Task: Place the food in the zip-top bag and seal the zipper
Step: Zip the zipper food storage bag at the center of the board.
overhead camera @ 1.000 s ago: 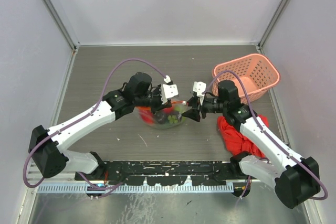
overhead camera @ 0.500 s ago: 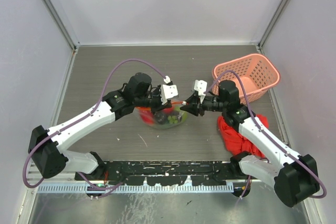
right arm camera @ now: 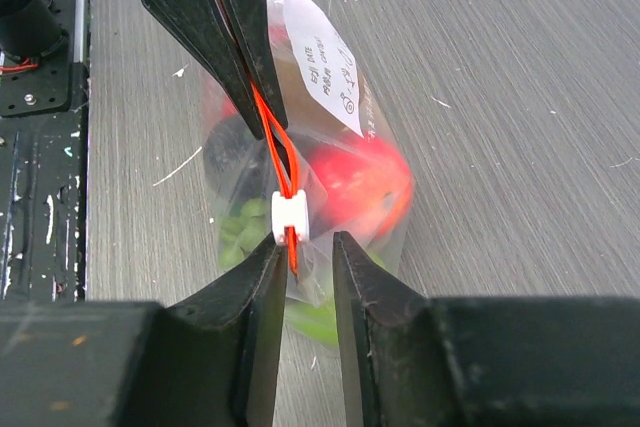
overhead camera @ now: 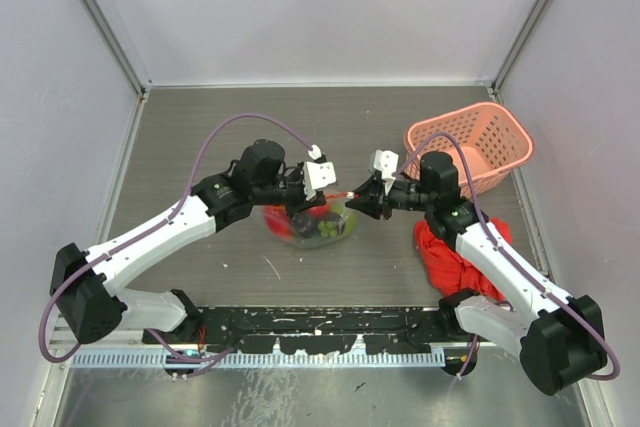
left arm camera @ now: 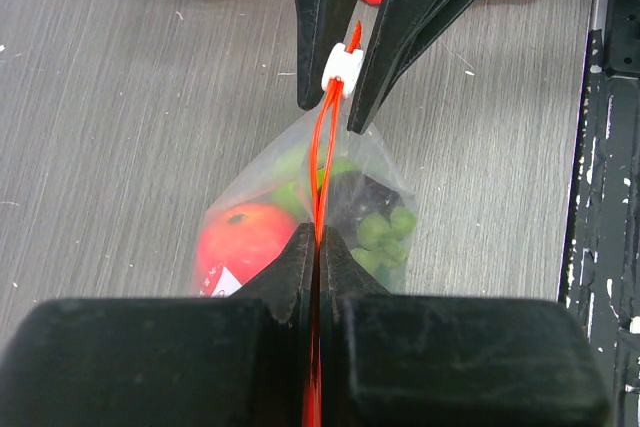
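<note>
Evidently the loading stage is complete: all the food [left arm camera: 243,244] that can be seen, a red fruit, green pieces and a dark one, sits inside the zip-top bag [overhead camera: 318,225]. The bag is well apart from the pink basket [overhead camera: 515,152], on the left arm's side of it and a little nearer the arm bases. A red cloth [overhead camera: 450,257] lies just on the basket's near side.

The seal remains to be made. Between the two grippers the zipper [left arm camera: 322,162] shows as two red strands bowed slightly apart, so that stretch reads as unjoined. The white slider [left arm camera: 343,66] sits at the end of the strip nearer the basket. Judged from this, the slider must be run along the strip, away from the basket.

Both arms reach inward and meet at the bag's top edge, fingers pointing at each other.
- **Left gripper** [left arm camera: 318,239]: at the end of the strip farther from the basket, it is clamped on the zipper, jaws pressed together with the strip between them.
- **Right gripper** [right arm camera: 302,245]: at the end nearer the basket, it straddles the slider with jaws narrowly parted. One wrist view suggests contact on both sides and the other shows a sliver of gap, so whether it pinches cannot be told.

The bag hangs below the strip; whether its bottom rests on the table [overhead camera: 200,137] is unclear.
</note>
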You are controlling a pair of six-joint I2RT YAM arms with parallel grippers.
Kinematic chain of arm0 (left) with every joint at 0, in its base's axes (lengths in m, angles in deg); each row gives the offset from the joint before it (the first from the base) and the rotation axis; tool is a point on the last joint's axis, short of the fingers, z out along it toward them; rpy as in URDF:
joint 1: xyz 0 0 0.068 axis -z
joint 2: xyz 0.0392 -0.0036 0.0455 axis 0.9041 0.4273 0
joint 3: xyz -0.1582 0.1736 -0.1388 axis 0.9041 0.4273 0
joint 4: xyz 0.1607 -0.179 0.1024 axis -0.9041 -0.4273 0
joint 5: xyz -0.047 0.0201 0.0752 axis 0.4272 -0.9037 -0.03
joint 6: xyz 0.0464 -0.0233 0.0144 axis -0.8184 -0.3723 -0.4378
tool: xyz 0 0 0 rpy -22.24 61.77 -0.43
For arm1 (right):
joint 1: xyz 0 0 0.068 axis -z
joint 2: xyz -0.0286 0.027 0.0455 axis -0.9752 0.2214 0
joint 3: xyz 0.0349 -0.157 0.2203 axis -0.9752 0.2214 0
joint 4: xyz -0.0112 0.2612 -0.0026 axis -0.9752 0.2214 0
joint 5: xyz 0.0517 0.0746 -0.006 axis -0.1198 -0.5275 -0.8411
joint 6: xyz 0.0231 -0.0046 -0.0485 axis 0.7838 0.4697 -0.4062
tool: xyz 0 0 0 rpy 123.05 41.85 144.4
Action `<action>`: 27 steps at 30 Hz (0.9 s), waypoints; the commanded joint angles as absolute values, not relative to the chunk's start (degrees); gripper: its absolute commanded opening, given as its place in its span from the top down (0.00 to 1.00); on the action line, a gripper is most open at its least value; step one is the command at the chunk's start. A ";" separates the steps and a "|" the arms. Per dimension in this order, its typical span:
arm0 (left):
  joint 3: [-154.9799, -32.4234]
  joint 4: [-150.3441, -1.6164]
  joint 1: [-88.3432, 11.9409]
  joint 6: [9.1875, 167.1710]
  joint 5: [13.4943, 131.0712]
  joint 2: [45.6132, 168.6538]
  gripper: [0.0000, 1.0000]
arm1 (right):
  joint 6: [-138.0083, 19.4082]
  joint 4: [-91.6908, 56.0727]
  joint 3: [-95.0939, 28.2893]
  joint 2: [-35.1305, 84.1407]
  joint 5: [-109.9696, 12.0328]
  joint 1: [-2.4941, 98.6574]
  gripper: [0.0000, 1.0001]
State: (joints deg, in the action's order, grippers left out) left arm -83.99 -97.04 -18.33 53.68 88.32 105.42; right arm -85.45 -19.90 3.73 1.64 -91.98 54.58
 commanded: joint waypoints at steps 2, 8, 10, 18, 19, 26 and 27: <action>-84.28 -93.55 -18.71 54.36 89.33 102.81 1.00 | -85.80 -21.21 3.69 0.50 -92.73 54.96 0.68; -84.37 -93.92 -18.66 54.28 89.91 102.73 1.00 | -85.80 -21.13 3.02 1.11 -94.08 54.97 0.75; -84.50 -94.13 -18.68 54.32 90.32 102.81 1.00 | -85.72 -21.12 2.58 1.61 -94.44 54.94 0.79; -84.98 -93.25 -18.67 54.62 90.02 102.31 0.78 | -85.82 -20.38 1.32 1.80 -95.08 54.94 0.99; -85.13 -92.88 -18.73 54.69 90.11 102.23 0.73 | -86.07 -19.87 1.13 1.75 -95.19 54.92 0.99; -88.16 -91.62 -18.69 55.00 94.46 103.98 0.52 | -87.65 -16.65 -0.18 1.71 -95.19 54.94 0.99; -88.82 -91.62 -18.71 55.14 95.49 105.00 0.51 | -87.68 -16.49 -0.28 1.67 -95.20 54.97 0.99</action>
State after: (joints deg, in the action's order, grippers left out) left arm -84.36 -95.86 -18.33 54.80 90.65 104.41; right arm -86.17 -16.82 2.86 2.19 -94.01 54.84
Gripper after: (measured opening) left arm 0.478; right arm 0.029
